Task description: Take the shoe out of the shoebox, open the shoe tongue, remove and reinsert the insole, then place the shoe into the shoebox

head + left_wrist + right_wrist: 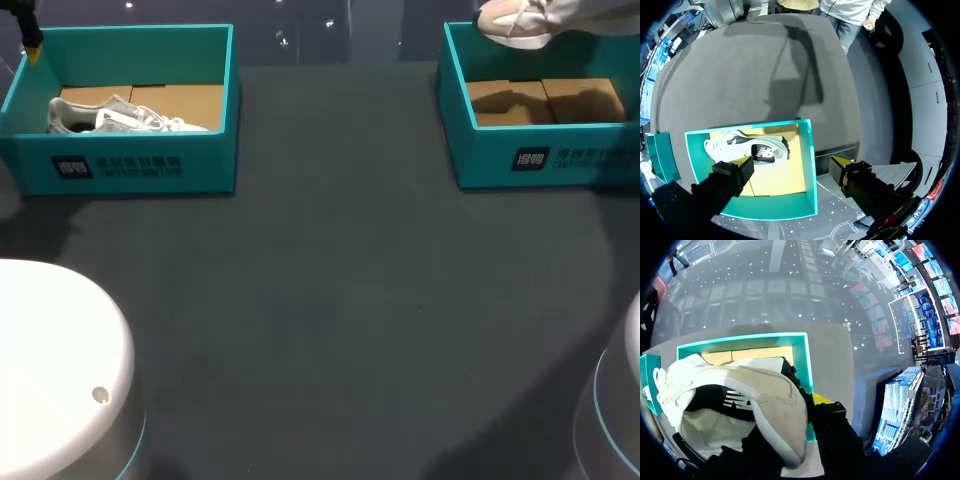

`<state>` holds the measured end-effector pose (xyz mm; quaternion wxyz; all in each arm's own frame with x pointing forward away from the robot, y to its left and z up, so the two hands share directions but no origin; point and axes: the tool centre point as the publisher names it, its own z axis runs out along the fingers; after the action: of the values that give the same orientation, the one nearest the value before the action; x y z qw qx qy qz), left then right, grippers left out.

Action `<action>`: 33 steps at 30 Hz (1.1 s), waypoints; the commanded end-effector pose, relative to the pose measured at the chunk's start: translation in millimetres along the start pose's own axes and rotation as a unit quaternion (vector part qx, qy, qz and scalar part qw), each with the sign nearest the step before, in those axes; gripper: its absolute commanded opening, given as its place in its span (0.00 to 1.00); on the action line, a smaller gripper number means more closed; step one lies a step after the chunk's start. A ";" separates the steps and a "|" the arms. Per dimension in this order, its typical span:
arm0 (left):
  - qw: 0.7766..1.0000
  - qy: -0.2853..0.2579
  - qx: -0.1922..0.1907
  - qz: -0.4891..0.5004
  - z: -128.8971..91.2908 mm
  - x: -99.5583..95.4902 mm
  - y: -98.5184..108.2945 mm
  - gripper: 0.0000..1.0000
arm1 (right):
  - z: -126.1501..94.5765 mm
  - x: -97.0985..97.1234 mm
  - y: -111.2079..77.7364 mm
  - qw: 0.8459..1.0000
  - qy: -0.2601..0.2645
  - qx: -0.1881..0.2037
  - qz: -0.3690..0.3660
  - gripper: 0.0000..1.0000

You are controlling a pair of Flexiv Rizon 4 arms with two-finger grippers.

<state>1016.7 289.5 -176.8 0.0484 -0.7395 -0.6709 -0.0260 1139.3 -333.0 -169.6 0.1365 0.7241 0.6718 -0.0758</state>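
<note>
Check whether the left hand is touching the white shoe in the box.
Apart. Head view: the left hand sits over the box's far corner, clear of the white shoe inside.

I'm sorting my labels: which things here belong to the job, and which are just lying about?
In the job: beige shoe, held above the right shoebox.
Lying about: white shoe, on its side in the left shoebox.

We hold a beige shoe (755, 390) in our right jaws, one yellow tip showing beside its heel. Below sits an open teal box (801, 357) with a cardboard floor.
</note>
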 end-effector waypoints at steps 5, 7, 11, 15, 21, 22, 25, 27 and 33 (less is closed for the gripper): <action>1.000 0.000 0.001 0.001 -0.4 0.6 0.8 1.00 | -38.9 4.0 -22.3 1.000 0.002 -0.016 -0.011 0.00; 1.000 0.000 0.001 0.001 -0.4 0.6 0.8 1.00 | -47.0 7.0 -25.8 1.000 -0.004 -0.014 -0.014 0.00; 1.000 0.000 0.001 0.001 -0.4 0.6 0.8 1.00 | -63.9 14.3 -33.5 1.000 -0.009 -0.019 -0.017 0.00; 1.000 0.000 0.001 0.001 -0.4 0.6 0.8 1.00 | -78.9 24.9 -43.7 0.999 -0.010 -0.024 -0.019 0.00; 1.000 0.000 0.001 0.001 -0.4 0.6 0.8 1.00 | -102.2 45.3 -68.7 0.999 -0.019 -0.028 -0.013 0.00; 1.000 0.000 0.001 0.001 -0.4 0.6 0.8 1.00 | -103.9 49.5 -73.8 0.999 -0.022 -0.028 -0.012 0.00; 1.000 0.000 0.001 0.001 -0.4 0.6 0.8 1.00 | -111.4 65.2 -90.0 0.999 -0.026 -0.030 -0.013 0.00; 1.000 0.000 0.001 0.001 -0.4 0.6 0.8 1.00 | -116.8 75.4 -102.0 0.999 -0.029 -0.029 -0.012 0.00; 1.000 0.000 0.001 0.001 -0.4 0.6 0.8 1.00 | -134.9 102.1 -144.5 0.999 -0.030 -0.032 -0.004 0.00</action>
<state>1016.7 289.5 -176.8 0.0484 -0.7395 -0.6709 -0.0260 1024.7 -197.8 -90.5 0.1513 0.7184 0.6725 -0.0937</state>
